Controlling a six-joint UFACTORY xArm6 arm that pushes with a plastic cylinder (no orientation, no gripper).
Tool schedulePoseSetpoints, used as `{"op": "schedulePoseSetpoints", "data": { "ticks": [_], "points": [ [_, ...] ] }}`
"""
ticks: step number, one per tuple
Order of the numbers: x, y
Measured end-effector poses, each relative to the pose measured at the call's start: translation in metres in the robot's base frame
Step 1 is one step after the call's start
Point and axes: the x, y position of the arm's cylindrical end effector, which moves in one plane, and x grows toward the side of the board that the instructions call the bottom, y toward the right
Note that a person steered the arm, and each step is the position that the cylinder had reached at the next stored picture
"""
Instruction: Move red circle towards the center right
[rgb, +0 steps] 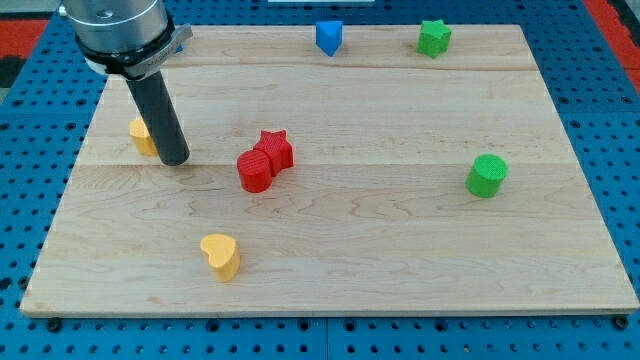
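Observation:
The red circle (255, 170) lies on the wooden board a little left of centre, touching a red star (275, 149) at its upper right. My tip (174, 160) rests on the board to the left of the red circle, about one block width of bare wood between them. The dark rod rises from the tip toward the view's top left and partly hides a yellow block (142, 134) just left of it.
A yellow heart (220, 256) lies near the view's bottom left. A green cylinder (487, 175) sits at the centre right. A blue block (329, 37) and a green star (434, 38) sit along the board's top edge. The wooden board (400, 250) ends on a blue pegboard.

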Motion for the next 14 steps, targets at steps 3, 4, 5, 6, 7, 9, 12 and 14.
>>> {"op": "schedulePoseSetpoints", "data": {
  "ticks": [3,4,5,6,7,9,12,14],
  "points": [
    [0.037,0.010],
    [0.052,0.020],
    [0.046,0.021],
    [0.039,0.019],
    [0.030,0.019],
    [0.003,0.018],
    [-0.020,0.023],
    [-0.080,0.101]
  ]
}}
